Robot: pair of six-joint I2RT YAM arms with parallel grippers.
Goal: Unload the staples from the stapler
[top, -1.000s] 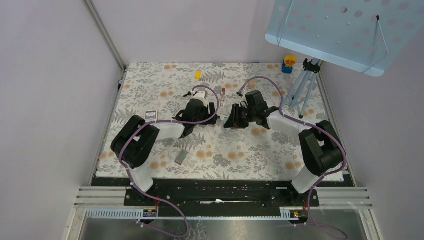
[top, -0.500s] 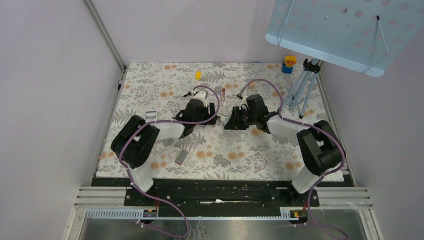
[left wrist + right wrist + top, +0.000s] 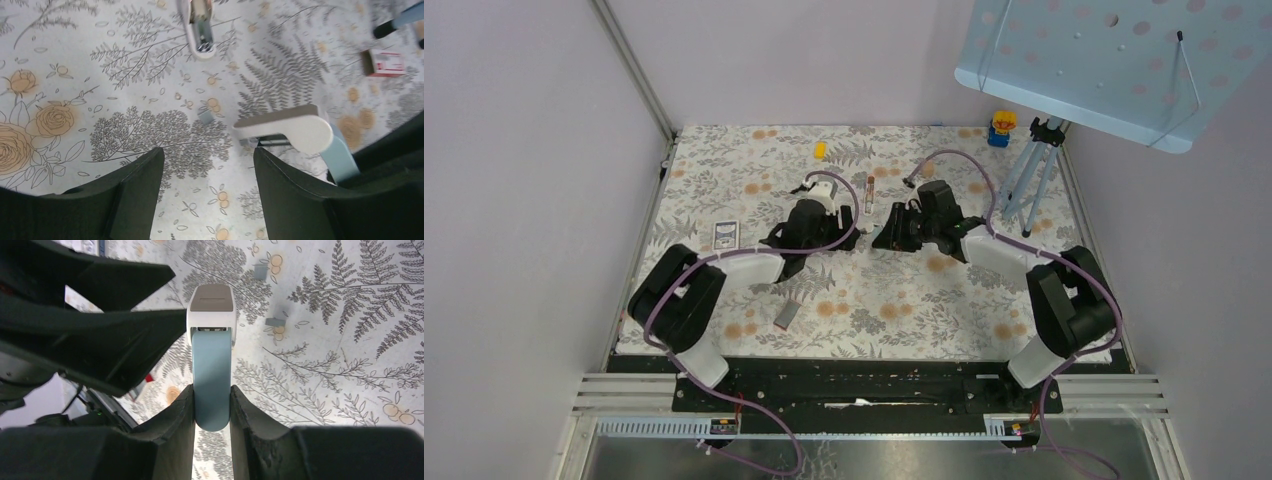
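So, your right gripper [image 3: 212,390] clamped on blue-white stapler [image 3: 212,355], mid floral mat [image 3: 350,365], likely bracing it. Left gripper [image 3: 207,155] fingers apart, empty, hovering beside stapler nose. Loose staple chunks [image 3: 275,321] lying just beside it.

Bright, soft, even light from above; only faint, short shadows on the worktop [image 3: 874,300]. Both wrist views bend at the edges and soften nearest the lens
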